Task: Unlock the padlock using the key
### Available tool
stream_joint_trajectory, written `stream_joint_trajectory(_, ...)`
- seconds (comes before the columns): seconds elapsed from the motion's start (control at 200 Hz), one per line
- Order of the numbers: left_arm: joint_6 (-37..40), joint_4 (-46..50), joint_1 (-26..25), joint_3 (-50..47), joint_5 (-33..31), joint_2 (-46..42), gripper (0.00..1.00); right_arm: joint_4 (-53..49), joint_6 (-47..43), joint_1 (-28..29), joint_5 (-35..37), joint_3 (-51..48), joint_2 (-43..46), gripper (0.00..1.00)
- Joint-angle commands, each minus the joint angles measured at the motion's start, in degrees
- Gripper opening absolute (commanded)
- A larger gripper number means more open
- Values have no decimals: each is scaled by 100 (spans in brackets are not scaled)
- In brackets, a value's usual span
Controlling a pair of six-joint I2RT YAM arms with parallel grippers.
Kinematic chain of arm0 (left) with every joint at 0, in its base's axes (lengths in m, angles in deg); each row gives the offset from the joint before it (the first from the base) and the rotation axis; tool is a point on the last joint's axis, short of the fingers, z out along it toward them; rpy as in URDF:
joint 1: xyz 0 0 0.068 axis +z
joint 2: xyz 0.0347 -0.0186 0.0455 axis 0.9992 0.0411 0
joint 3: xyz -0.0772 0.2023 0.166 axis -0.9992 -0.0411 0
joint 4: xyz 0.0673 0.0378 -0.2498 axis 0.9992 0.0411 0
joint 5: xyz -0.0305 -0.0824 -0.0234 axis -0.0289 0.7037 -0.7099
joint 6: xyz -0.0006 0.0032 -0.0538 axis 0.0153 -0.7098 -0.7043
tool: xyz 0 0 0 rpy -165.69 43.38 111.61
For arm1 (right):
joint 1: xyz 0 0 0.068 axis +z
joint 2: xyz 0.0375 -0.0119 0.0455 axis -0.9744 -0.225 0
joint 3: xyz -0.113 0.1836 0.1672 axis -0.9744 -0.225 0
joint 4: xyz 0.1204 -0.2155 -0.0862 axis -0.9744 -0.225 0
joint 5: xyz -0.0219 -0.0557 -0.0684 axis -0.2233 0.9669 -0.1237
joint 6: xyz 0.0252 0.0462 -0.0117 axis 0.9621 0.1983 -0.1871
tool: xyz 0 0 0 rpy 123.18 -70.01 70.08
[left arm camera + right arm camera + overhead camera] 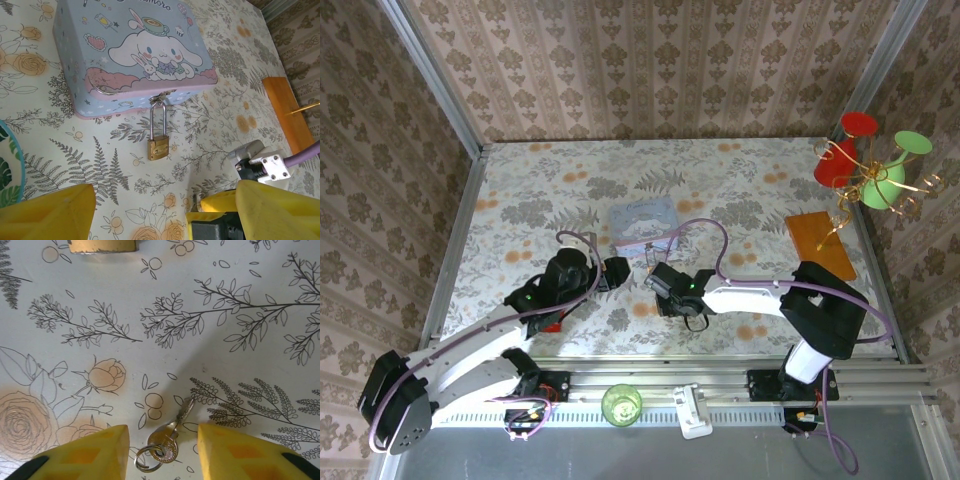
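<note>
The padlock (158,147) hangs by its shackle (157,116) from the clasp (162,96) on the front wall of the pale blue tin (100,65). Its brass body lies flat on the table (150,315), with the lower end pointing away from the tin toward the arms, so that end is probably the one to approach with the key. The key (169,436) lies flat on the cloth a little short of the padlock and clear of it, with its ring (146,458) at the near end and its blade pointing away from the wrist. The right gripper (161,440) is lowered over the key with its yellow fingers apart, one on each side and neither touching it, a stance suited to closing on the bow. The left gripper (145,212) is also spread and holds nothing; it faces the padlock from the near side, likely placed to steady the body. There is bare table on both sides of the key. Forward travel is limited by the tin wall behind the padlock. In the top view the two grippers sit close together, so side clearance between them is small.
</note>
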Motion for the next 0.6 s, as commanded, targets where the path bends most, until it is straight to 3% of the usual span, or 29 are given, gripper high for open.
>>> stream_joint_trajectory(0.0,-23,-70,60,-67,35,-78,75,-405,80,150,350,201,-265,37)
stream_joint_trajectory(0.22,-15,-133,106,-85,96,-43,76,-365,99,254,273,264,-686,26)
stream_joint_trajectory(0.42,-49,-146,119,-147,109,-111,76,-345,183,343,273,6,-461,20)
stream_joint_trajectory(0.595,-129,-252,125,-196,134,-76,76,-84,165,336,253,-203,-335,8)
